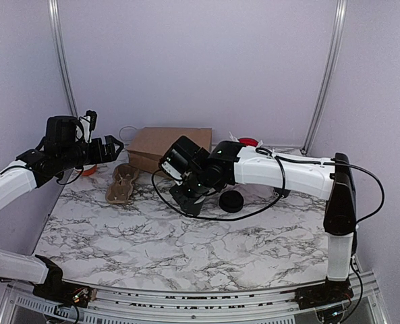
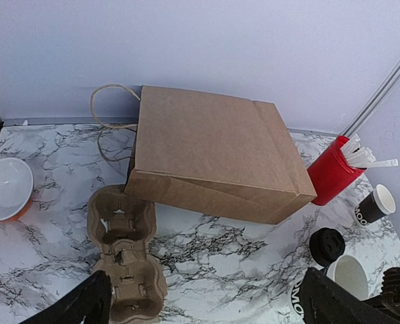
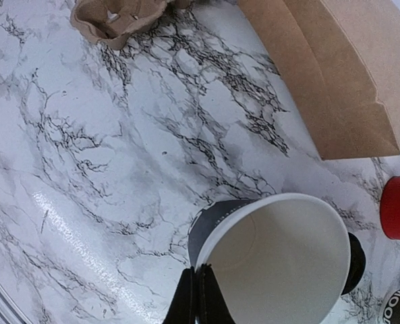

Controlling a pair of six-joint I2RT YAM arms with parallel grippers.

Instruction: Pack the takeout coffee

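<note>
Base of takeout coffee (image 3: 280,263) is hiding behind its mouth, axis pointing lensward — right gripper (image 3: 200,275) clamping the lower-left rim, left gripper (image 2: 206,307) gaping.

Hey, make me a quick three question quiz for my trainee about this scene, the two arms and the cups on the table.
1. True or false: the left tool is shut.
2. Which part of the black cup does the right tool pinch? A) its rim B) its base C) its lettering
3. What stands in the red cup?

Key: 1 false, its fingers stand wide open. 2 A. 3 white sticks.
</note>
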